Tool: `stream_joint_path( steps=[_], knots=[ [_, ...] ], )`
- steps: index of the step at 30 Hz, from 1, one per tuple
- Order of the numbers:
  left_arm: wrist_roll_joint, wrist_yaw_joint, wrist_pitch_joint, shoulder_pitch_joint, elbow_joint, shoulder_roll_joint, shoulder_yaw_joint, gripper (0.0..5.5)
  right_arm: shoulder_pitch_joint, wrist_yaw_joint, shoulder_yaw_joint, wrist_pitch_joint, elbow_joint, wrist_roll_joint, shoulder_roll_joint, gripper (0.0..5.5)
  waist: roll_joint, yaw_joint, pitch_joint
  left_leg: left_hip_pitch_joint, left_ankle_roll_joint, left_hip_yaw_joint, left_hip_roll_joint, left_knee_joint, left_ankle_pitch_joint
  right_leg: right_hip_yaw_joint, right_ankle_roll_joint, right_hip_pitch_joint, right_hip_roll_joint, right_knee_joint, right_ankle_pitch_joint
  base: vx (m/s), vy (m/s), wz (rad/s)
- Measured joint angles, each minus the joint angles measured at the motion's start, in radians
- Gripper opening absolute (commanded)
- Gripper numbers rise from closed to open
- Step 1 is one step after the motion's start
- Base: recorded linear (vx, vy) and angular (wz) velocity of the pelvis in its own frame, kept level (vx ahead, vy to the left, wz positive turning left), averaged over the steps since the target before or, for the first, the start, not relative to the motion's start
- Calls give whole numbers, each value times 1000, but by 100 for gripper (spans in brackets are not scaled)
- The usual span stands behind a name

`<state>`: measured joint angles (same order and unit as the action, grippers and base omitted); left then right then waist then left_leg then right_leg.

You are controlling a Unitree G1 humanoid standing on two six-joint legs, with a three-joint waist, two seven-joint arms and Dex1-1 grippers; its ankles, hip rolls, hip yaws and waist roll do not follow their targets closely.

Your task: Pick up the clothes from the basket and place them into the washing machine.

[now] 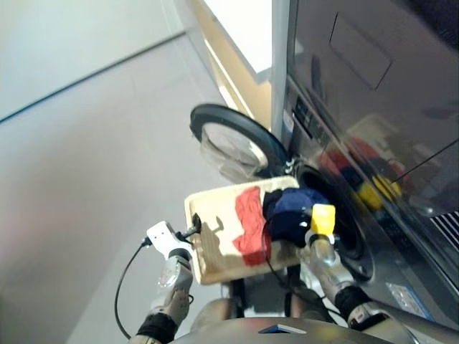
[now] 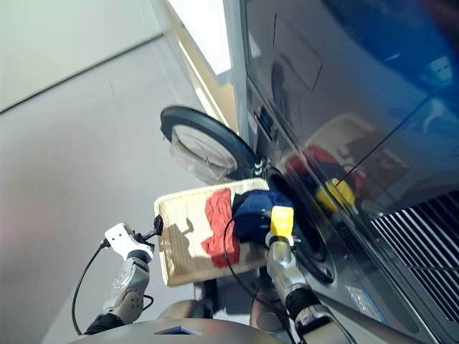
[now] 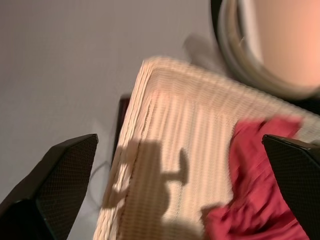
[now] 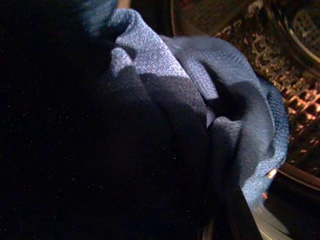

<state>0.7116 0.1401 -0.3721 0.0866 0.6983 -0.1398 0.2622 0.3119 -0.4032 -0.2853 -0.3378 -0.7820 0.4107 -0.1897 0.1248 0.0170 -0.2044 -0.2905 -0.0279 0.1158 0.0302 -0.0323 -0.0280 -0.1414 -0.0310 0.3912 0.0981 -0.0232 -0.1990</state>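
- Far left, the left gripper [image 1: 192,231] hangs just off the bare end of the basket [image 1: 211,254]. Its fingers [image 3: 57,175] are spread wide with nothing between them, so I'd guess it's just parked there out of the way.
- The basket sits right in front of the machine, its far end nearly up against the porthole. Makes sense: short trip for each piece.
- In the middle of the basket the red-orange garment [image 1: 249,222] lies crumpled on the ribbed bottom, untouched.
- Next over, the navy blue garment [image 1: 292,211] is bunched at the basket's machine-side end, with something darker underneath that might be the black one; hard to say.
- The right gripper [image 2: 269,228] is right in at that navy garment. Cloth covers its fingers, so I can't tell whether it has a hold.
- Behind the basket the door [image 1: 233,143] stands swung open, leaving the drum free.
- Far right, the washing machine [image 1: 373,107], glossy enough to mirror the clothes. The drum [image 4: 260,65] shows just past the navy cloth and looks empty to me.
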Motion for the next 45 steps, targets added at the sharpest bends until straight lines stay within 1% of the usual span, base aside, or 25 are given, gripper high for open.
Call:
stream_joint_path(
  steps=[1, 3, 5, 7, 11, 13, 15, 20, 22, 23, 26, 28, 29, 31, 33, 34, 35, 36, 39, 40, 43, 45],
  knots=[
    [-14, 8, -1, 21, 11, -1, 0, 550, 32, -4, 11, -14, -3, 10, 8, 0, -3, -5, -14, -36, -1, 3, -1, -18, 1, 4, 4, 39, 0, 24, 3, -55, 5, -33],
    [-38, 15, -2, 65, 43, -1, 5, 550, 85, -13, 31, -24, -9, 29, 14, 0, -9, -5, -44, -91, -2, 2, 1, -49, 2, 7, 10, 97, 2, 62, 9, 0, 0, 0],
    [-50, 31, -6, 83, 45, 0, 6, 550, 119, -26, 50, -43, -9, 43, 15, 0, -15, -7, -54, -157, -1, 0, 1, -81, 6, 9, 15, 170, 6, 110, 21, 55, 11, 78],
    [-71, 44, -15, 95, 46, -1, 8, 550, 152, -45, 67, -54, -11, 63, 15, 0, -16, -9, -58, -221, 0, -1, 1, -111, 9, 11, 18, 236, 11, 144, 27, 0, 0, 0],
    [-117, 70, -18, 140, 41, -11, 8, 550, 247, -74, 114, -69, -28, 98, 10, 0, -17, -18, -79, -348, 0, -7, 0, -193, 22, 20, 25, 355, 18, 215, 35, 0, 0, 0],
    [-117, 75, -20, 155, 38, -13, 7, 550, 295, -78, 138, -86, -50, 119, 12, 0, -17, -20, -84, -409, 1, -10, 2, -241, 35, 22, 28, 411, 21, 254, 43, 0, 0, 0],
    [-118, 76, -21, 162, 34, -14, 7, 550, 336, -88, 149, -91, -54, 149, 11, 0, -17, -20, -90, -467, 4, -12, 3, -293, 51, 25, 30, 467, 31, 299, 56, 0, 0, 0],
    [-125, 85, -22, 186, 25, -26, 8, 550, 433, -98, 219, -126, -97, 218, 6, 0, -14, -23, -94, -587, 8, -27, 2, -375, 71, 40, 33, 580, 38, 385, 79, 0, 0, 0],
    [-125, 85, -23, 187, 1, -43, 9, 550, 500, -109, 287, -153, -116, 278, 11, 0, -11, -32, -94, -628, 7, -28, 0, -406, 76, 47, 34, 618, 36, 402, 80, 0, 0, 0],
    [-125, 85, -23, 189, -8, -45, 9, 550, 531, -112, 321, -168, -127, 308, 7, 0, -11, -40, -94, -642, 8, -26, 0, -418, 77, 58, 34, 635, 32, 412, 80, 0, 0, 0],
    [-124, 82, -25, 179, -23, -56, 12, 550, 623, -134, 377, -199, -145, 386, -29, 0, -8, -73, -92, -684, 12, 1, 2, -452, 92, 88, 32, 690, 30, 433, 81, 0, 0, 0],
    [-123, 77, -25, 174, -20, -68, 28, 550, 699, -152, 409, -221, -156, 433, -65, 0, 14, -79, -88, -727, 19, 6, 2, -487, 104, 97, 28, 729, 30, 461, 83, 0, 0, 0],
    [-123, 72, -23, 174, -19, -75, 32, 550, 728, -163, 416, -233, -161, 450, -83, 0, 17, -82, -87, -740, 20, 12, 3, -502, 108, 104, 26, 745, 29, 470, 84, 0, 0, 0],
    [-122, 70, -20, 175, -18, -75, 40, 550, 776, -181, 418, -241, -172, 464, -139, 0, 26, -98, -84, -768, 27, 25, 4, -532, 125, 123, 20, 776, 28, 495, 89, 0, 0, 0],
    [-116, 62, -20, 175, -17, -74, 50, 550, 813, -204, 422, -244, -182, 471, -211, 0, 41, -107, -75, -794, 35, 37, 4, -561, 139, 137, 12, 805, 26, 516, 94, 0, 0, 0],
    [-114, 62, -20, 174, -15, -75, 48, 550, 836, -213, 425, -246, -183, 475, -245, 0, 43, -114, -74, -803, 40, 50, 4, -576, 148, 149, 6, 822, 21, 532, 99, 5, -5, -183],
    [-113, 62, -20, 174, -9, -74, 47, 550, 858, -219, 428, -263, -181, 478, -273, 0, 46, -122, -71, -815, 42, 52, 4, -593, 158, 166, 3, 837, 19, 546, 101, 6, -8, -240],
    [-112, 61, -20, 174, -5, -74, 47, 550, 868, -221, 441, -267, -162, 480, -297, 0, 54, -124, -68, -825, 43, 52, 3, -608, 167, 171, -1, 847, 16, 553, 103, 15, -29, -210],
    [-112, 61, -21, 173, 0, -73, 46, 550, 879, -235, 454, -315, -146, 480, -386, 0, 65, -127, -60, -843, 49, 54, 4, -637, 187, 181, -11, 864, 16, 583, 115, 15, -41, -33],
    [-112, 59, -20, 174, 2, -73, 48, 550, 878, -244, 453, -355, -146, 478, -393, 0, 65, -125, -60, -843, 50, 55, 4, -639, 188, 181, -13, 867, 16, 586, 117, 0, 0, 0],
    [-112, 51, -20, 175, 15, -72, 48, 550, 869, -247, 434, -356, -149, 477, -387, 0, 65, -123, -60, -844, 51, 57, 4, -638, 190, 183, -14, 868, 16, 584, 117, 0, 0, 0],
    [-106, 51, -20, 175, 24, -71, 49, 550, 867, -233, 428, -341, -161, 478, -373, 0, 65, -111, -60, -842, 51, 57, 4, -640, 192, 182, -15, 865, 15, 583, 117, 0, 0, 0]
  ],
)
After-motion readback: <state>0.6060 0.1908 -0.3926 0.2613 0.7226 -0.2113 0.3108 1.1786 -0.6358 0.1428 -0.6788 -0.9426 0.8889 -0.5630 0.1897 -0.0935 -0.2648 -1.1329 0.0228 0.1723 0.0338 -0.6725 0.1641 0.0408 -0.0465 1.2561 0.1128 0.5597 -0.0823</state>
